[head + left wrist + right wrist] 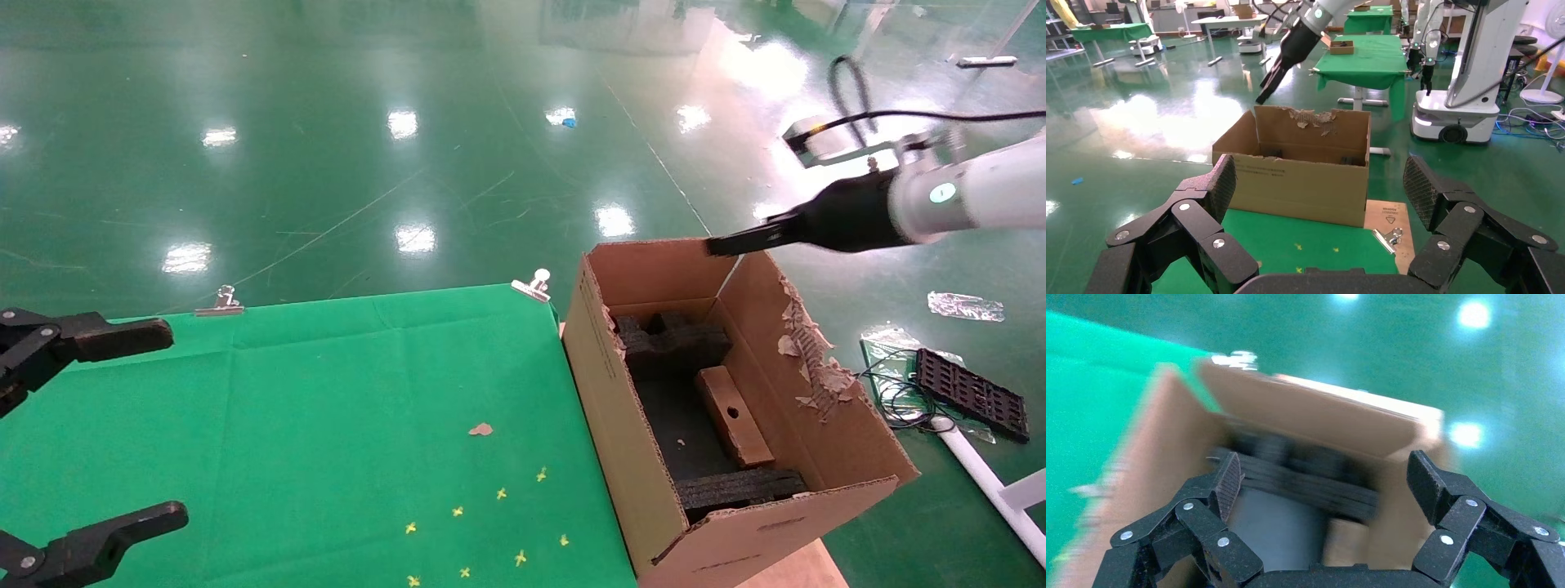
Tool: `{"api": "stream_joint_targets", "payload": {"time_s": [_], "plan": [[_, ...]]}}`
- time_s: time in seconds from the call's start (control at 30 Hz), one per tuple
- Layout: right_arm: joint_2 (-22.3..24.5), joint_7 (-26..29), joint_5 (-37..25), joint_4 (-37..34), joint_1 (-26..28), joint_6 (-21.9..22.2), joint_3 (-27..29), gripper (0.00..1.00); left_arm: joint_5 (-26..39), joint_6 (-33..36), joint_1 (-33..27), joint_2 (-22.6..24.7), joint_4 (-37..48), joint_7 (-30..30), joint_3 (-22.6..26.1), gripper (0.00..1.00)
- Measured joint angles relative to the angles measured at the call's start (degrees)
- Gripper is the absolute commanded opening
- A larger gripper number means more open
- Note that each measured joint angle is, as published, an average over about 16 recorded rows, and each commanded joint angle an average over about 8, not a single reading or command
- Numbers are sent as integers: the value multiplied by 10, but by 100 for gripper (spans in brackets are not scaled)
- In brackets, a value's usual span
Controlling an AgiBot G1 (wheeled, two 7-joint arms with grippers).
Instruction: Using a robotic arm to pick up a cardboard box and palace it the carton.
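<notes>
Our right gripper (723,243) hangs spread and empty, tips just above the far rim of the carton (621,425); in its own wrist view its two fingers (1220,484) stand wide apart over the carton's mouth (1389,432). The white arm (972,192) comes in from the right, roughly level, its black wrist angled slightly down toward the carton; a teal ring glows on it and a black cable loops above. The box (734,415) lies inside the carton on the dark floor between two black foam blocks (672,341), touching the near one; its tape wrap we cannot make out. The carton stands just beside the green table (327,441), its right flap torn. Our left gripper (78,433) is parked over the table's left edge, fingers wide and holding nothing; its arm is cut off by the frame. The right wrist view is smeared, so the carton's inside is hard to read there.
</notes>
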Motion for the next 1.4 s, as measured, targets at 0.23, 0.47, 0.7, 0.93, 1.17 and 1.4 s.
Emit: {"api": "stream_joint_targets", "payload": {"time_s": [0.23, 0.47, 0.7, 0.93, 1.17, 1.4], "plan": [[10, -29, 34, 75, -64, -27, 76, 100, 0, 0, 0, 0, 0, 0, 0, 100], [21, -59, 68, 151, -129, -54, 155, 100, 0, 0, 0, 0, 0, 0, 0, 100], [31, -89, 103, 228, -195, -81, 233, 100, 0, 0, 0, 0, 0, 0, 1, 100], [41, -119, 138, 305, -260, -109, 312, 100, -1, 0, 0, 0, 0, 0, 1, 100], [52, -149, 172, 381, -326, -136, 390, 100, -1, 0, 0, 0, 0, 1, 1, 100], [62, -178, 207, 458, -391, -163, 468, 100, -1, 0, 0, 0, 0, 1, 1, 100]]}}
